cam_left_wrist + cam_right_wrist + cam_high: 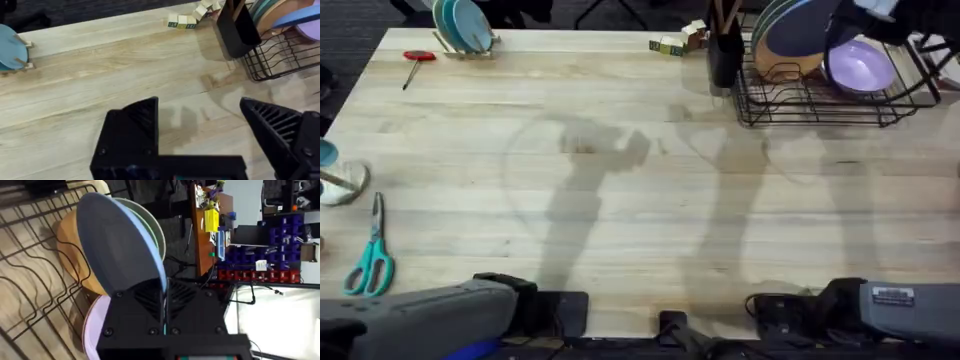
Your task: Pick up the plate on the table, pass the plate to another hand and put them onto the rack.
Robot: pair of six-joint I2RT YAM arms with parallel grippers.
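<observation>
My right gripper (pixel 164 300) is shut on the rim of the light-blue plate (pixel 120 245). It holds the plate on edge over the black wire rack (pixel 30 280), next to an orange plate (pixel 70 250) and a purple plate (pixel 95 325). From overhead, the plate (pixel 800 30) is held over the rack (pixel 820 105) at the table's far right, under the blurred right arm (pixel 880 15). My left gripper (pixel 197 105) hangs open and empty above bare table (pixel 100 75), short of the rack (pixel 280 60).
A black utensil holder (pixel 725 45) stands at the rack's left end, with wooden blocks (pixel 675 43) beside it. A small wooden holder with teal plates (pixel 463 28) and a red screwdriver (pixel 417 58) lie far left. Teal scissors (pixel 370 262) rest near left.
</observation>
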